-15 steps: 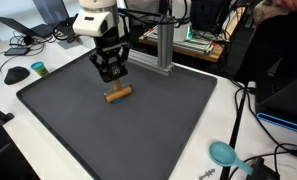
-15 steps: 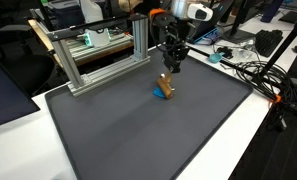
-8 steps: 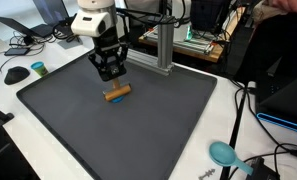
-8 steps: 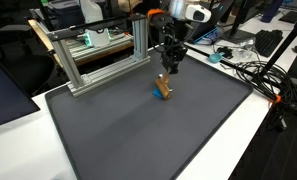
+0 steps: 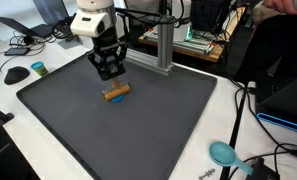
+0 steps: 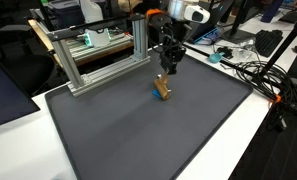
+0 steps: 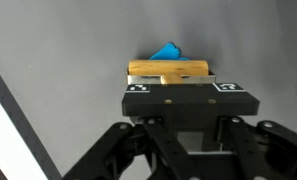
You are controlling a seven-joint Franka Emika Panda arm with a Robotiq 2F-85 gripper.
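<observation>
while the gripper [image 5: 110,75] is hanging over the dark mat [image 5: 178,120], its fingers are appearing about half open, and are gripping the wooden stick. in the wrist view they are reading as one black block with no gap showing.

the wooden stick [image 5: 117,93] is held in the gripper, its lower end down at the mat. in the wrist view it is running crosswise just beyond the fingertips. a small blue piece [image 7: 167,51] is sitting against the stick's far side, beyond it from the fingers, and appears to be touching it. in an exterior view the same blue piece [image 6: 157,95] is showing at the stick's lower end. a metal frame [image 6: 98,55] is standing well behind the fingers, at the mat's edge.

judgement: the step in hand is looking like holding the stick at the mat, already grasped but not lifted.
</observation>
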